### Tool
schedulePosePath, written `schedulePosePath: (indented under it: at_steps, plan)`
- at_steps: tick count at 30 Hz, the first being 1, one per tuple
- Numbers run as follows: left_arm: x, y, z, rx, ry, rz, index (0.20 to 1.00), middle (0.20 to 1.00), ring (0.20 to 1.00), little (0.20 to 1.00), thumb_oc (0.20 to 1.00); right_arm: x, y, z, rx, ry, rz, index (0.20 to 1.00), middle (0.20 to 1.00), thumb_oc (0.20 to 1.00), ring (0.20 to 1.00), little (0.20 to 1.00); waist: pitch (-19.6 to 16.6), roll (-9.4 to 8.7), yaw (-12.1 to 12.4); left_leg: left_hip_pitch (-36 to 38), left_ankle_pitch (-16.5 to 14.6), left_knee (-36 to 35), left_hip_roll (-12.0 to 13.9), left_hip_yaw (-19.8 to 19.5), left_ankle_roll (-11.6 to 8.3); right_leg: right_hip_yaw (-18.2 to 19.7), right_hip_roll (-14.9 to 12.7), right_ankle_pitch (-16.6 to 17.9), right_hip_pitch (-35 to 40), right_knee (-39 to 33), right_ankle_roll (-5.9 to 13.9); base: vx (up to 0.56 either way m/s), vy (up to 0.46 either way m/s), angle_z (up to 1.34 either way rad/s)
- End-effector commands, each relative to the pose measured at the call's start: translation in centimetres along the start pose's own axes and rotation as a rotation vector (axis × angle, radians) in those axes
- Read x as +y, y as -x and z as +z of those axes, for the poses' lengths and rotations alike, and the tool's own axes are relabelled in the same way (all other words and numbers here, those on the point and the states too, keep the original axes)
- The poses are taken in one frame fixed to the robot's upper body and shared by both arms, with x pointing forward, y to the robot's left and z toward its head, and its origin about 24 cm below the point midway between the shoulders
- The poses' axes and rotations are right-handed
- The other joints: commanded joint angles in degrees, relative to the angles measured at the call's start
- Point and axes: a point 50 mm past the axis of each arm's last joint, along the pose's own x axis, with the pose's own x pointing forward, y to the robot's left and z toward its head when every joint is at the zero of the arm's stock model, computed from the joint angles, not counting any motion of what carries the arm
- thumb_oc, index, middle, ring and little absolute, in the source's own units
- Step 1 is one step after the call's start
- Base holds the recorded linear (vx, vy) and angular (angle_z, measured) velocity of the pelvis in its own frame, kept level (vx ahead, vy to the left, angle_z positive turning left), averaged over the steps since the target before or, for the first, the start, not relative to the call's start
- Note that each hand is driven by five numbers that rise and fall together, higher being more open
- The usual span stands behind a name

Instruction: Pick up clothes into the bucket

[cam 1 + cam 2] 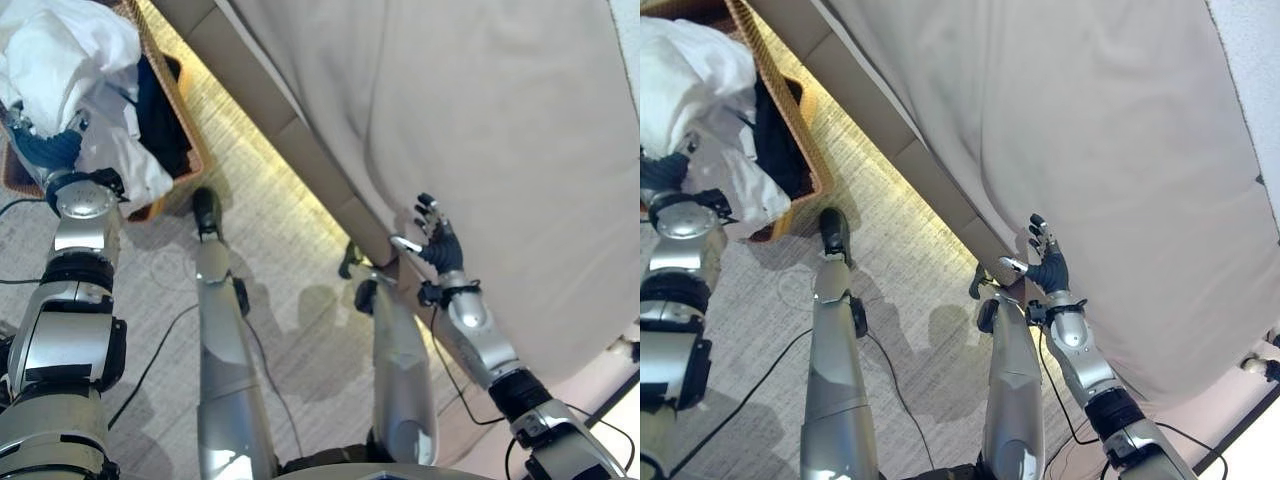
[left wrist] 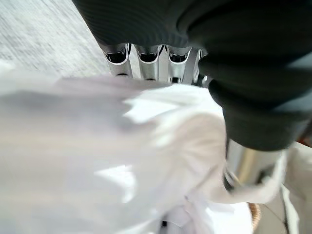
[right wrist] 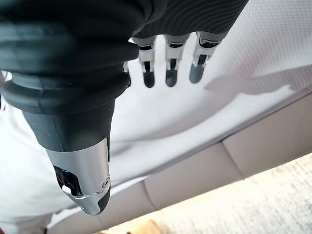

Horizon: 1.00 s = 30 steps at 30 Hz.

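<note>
A wicker basket (image 1: 192, 152) stands on the carpet at the upper left, heaped with white clothes (image 1: 60, 50) and a dark garment (image 1: 160, 110). My left arm reaches up to the basket's near side, and white cloth (image 2: 122, 161) drapes over my left hand (image 2: 243, 97) and hides its front. My right hand (image 1: 438, 240) is open, fingers straight, held beside the hanging edge of the beige bed sheet (image 1: 480, 100) and holding nothing. In the right wrist view the sheet (image 3: 234, 73) lies just past my right hand (image 3: 73, 73).
A bed under the beige sheet takes up the right and top of the scene. Its padded base (image 1: 270, 110) runs diagonally from the top down to my right hand. A strip of light carpet (image 1: 270, 230) lies between the basket and the bed.
</note>
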Motion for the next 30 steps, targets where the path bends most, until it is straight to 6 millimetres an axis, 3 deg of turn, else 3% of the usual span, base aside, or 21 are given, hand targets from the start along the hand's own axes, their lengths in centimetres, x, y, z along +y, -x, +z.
schedulePosePath:
  at_steps: [1,9,13,22,26,30]
  plan:
    - [2.8,-1.7,1.7,-0.062,0.014,0.088,1.000,1.000,1.000,1.000,1.000,-0.9,-0.1,1.6,-0.085,-0.043,-0.037,1.000,1.000,1.000,1.000,1.000,-0.29,-4.25,2.74,0.49,-10.58,9.27,2.09,2.90,0.97,0.97,-2.56,8.93,0.05,-5.59,2.21,0.00,0.000,0.00]
    - [3.3,-1.8,1.7,-0.073,0.014,0.106,1.000,1.000,1.000,1.000,1.000,-1.1,0.0,1.2,-0.071,-0.041,-0.047,1.000,1.000,1.000,1.000,1.000,-0.29,-4.26,3.14,3.14,-10.24,8.07,2.46,3.22,0.79,0.73,-2.49,9.31,2.33,-6.29,2.27,0.00,-0.001,0.00]
    - [2.7,-0.7,2.5,-0.157,0.096,0.107,1.000,1.000,1.000,1.000,1.000,-1.2,0.3,0.7,-0.054,-0.056,-0.075,1.000,1.000,1.000,1.000,1.000,-0.29,-3.89,4.00,5.12,-9.94,6.76,2.39,3.69,0.67,0.33,-2.62,9.63,4.13,-7.07,2.35,0.00,-0.005,-0.02]
    - [1.9,5.7,0.3,-0.231,0.379,0.039,1.000,1.000,1.000,1.000,1.000,-3.1,2.0,-0.9,0.013,-0.056,-0.178,1.000,1.000,1.000,1.000,1.000,-0.29,-2.53,6.90,11.97,-9.04,1.97,1.34,4.71,0.77,-0.81,-3.58,10.36,10.34,-9.68,2.40,0.00,0.000,0.00]
    - [0.8,8.9,0.9,-0.290,0.500,-0.074,1.000,1.000,1.000,1.000,1.000,-4.2,2.7,-1.6,0.041,-0.062,-0.233,1.000,1.000,1.000,1.000,1.000,-0.29,-1.26,8.41,17.30,-8.31,-1.00,0.69,5.37,0.81,-1.43,-4.17,10.60,15.43,-11.10,2.41,0.00,-0.007,0.07]
    - [-0.2,10.7,0.9,-0.293,0.543,-0.194,1.000,1.000,1.000,1.000,1.000,-4.9,3.0,-1.8,0.050,-0.051,-0.253,1.000,1.000,1.000,1.000,1.000,-0.29,-0.15,8.94,22.15,-7.65,-3.26,0.45,5.81,0.74,-1.90,-4.71,11.00,19.86,-12.37,2.46,0.03,0.011,0.07]
